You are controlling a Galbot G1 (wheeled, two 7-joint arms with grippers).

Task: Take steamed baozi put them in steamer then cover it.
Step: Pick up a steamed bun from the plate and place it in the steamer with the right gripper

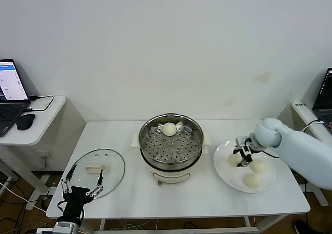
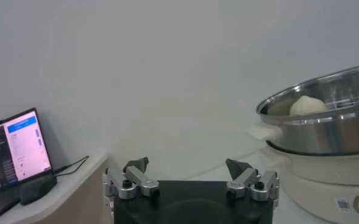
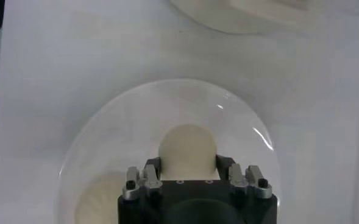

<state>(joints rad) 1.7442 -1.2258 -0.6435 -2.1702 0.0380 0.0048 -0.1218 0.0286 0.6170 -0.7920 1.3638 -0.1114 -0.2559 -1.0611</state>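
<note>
The steamer (image 1: pixel 171 148) stands mid-table with one baozi (image 1: pixel 169 129) at the back of its basket; both also show in the left wrist view, the steamer (image 2: pixel 325 125) and the baozi (image 2: pixel 307 105). Three more baozi lie on a white plate (image 1: pixel 224 173) at the right. My right gripper (image 1: pixel 242 156) is down on the plate, fingers closed against the sides of the left baozi (image 3: pixel 187 151), which still rests on the plate (image 3: pixel 106 128). The other two baozi (image 1: pixel 259 166) (image 1: pixel 253 180) lie beside it. My left gripper (image 1: pixel 83 184) is open and empty at the front left.
A round glass lid (image 1: pixel 106 164) with a pale handle lies flat on the table just beyond my left gripper. A side table at the far left holds a laptop (image 1: pixel 10 91) and a mouse (image 1: pixel 25 121). Another laptop stands at the far right edge.
</note>
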